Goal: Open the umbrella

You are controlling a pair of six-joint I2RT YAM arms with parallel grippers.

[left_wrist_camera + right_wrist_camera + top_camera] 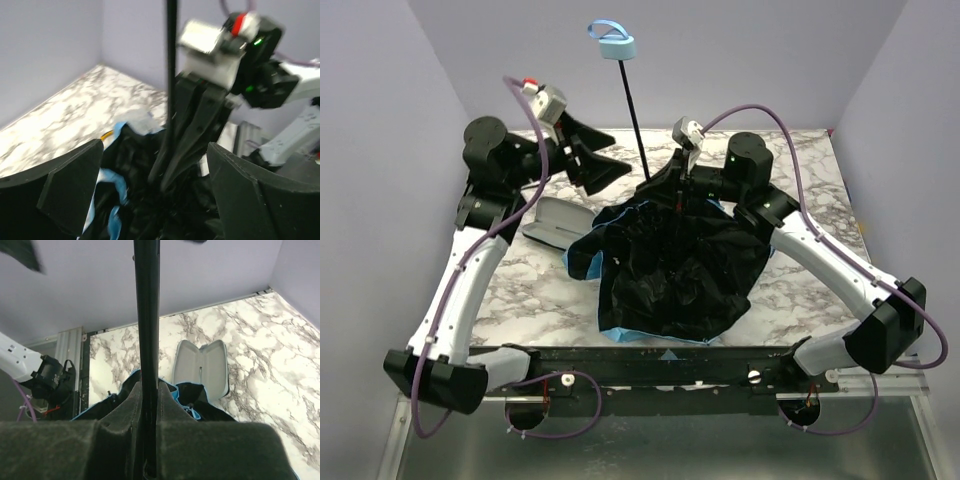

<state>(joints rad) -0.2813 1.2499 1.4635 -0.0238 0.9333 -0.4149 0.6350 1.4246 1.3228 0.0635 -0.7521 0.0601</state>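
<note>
The umbrella lies on the marble table with its black inside (670, 265) facing up and sky-blue edges showing. Its thin black shaft (634, 110) rises to the light-blue handle (618, 46) with a wrist loop. My right gripper (678, 185) is shut on the shaft just above the canopy; in the right wrist view (147, 405) the shaft (146, 330) runs between its pressed fingers. My left gripper (595, 155) is open and empty, left of the shaft. In the left wrist view (155, 195) its fingers (60, 190) frame the canopy (135, 200), the shaft (171, 75) and the right gripper.
An open flat case (552, 222) lies left of the canopy, also seen in the right wrist view (202, 367). Lilac walls close in the back and sides. A black rail (650, 360) runs along the table's near edge.
</note>
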